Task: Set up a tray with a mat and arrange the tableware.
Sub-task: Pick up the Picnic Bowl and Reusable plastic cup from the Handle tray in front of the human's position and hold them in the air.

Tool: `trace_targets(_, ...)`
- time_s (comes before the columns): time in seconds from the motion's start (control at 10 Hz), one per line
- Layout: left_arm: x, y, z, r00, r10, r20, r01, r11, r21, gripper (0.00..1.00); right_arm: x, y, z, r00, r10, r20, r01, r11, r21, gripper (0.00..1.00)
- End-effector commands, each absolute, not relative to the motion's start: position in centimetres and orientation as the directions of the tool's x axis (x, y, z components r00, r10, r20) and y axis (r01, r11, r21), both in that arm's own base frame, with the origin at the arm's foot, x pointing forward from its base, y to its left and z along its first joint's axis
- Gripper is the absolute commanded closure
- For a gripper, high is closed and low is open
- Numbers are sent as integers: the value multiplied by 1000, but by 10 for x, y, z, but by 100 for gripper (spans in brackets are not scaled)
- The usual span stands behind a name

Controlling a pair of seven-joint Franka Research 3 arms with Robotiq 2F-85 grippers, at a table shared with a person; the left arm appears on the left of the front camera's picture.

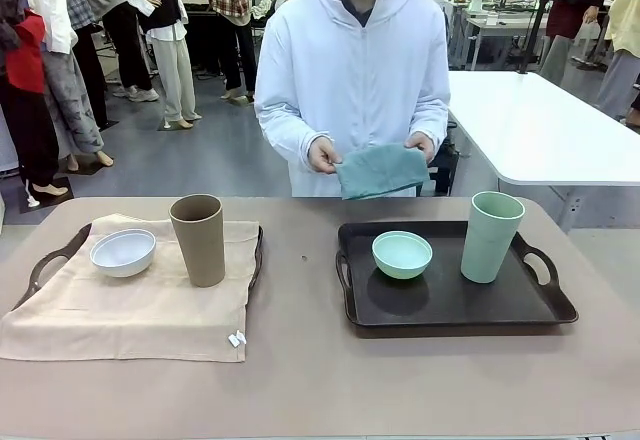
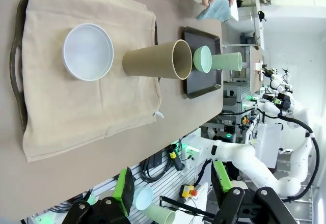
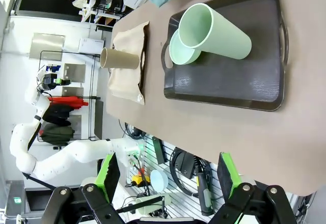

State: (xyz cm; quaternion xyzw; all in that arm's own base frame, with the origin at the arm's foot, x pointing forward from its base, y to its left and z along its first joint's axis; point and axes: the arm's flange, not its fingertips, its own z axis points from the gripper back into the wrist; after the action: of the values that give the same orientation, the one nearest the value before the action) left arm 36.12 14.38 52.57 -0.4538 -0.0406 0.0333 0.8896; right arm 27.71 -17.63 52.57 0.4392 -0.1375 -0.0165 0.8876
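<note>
I'm looking across a tan table [image 1: 300,380] in a busy workshop, with a person at the far side holding a folded teal cloth [image 1: 380,172] in both hands, above the table's far edge. On the left tray [image 1: 45,260] a beige mat [image 1: 130,310] is spread, carrying the white bowl [image 1: 122,252] and, just right of it, the upright brown cup [image 1: 198,240]. The right tray [image 1: 450,305] is bare and dark, with the mint bowl [image 1: 402,254] left of the pale green cup [image 1: 492,237].

My left gripper [image 2: 173,183] and right gripper [image 3: 168,175] both have their fingers spread wide, holding nothing, well back from the table.

I judge the cups light, stiff and smooth, and tall enough to tip, so I'd pinch across the wall at mid-height. I'd take the bowls by the rim. The cloth looks limp, so I'd take it by an edge or corner.
</note>
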Motion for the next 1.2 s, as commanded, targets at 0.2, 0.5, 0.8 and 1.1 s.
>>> trace_targets(0.2, 361, 145, 528, 994, 95, 46, -18, 582, -813, 19, 280, -178, 528, 957, -151, 246, -108, 603, 790, 0)
trace_targets(0.5, 361, 145, 528, 994, 95, 46, -18, 582, -813, 19, 280, -178, 528, 957, -151, 246, -108, 603, 790, 0)
trace_targets(0.8, 365, 117, 547, 996, 33, 82, 42, 634, -772, 19, 292, -179, 539, 932, -68, 355, -236, 629, 741, 0)
trace_targets(1.1, 367, 34, 589, 993, -43, 112, 106, 752, -650, 19, 339, -174, 546, 829, 150, 538, -485, 672, 560, 0)
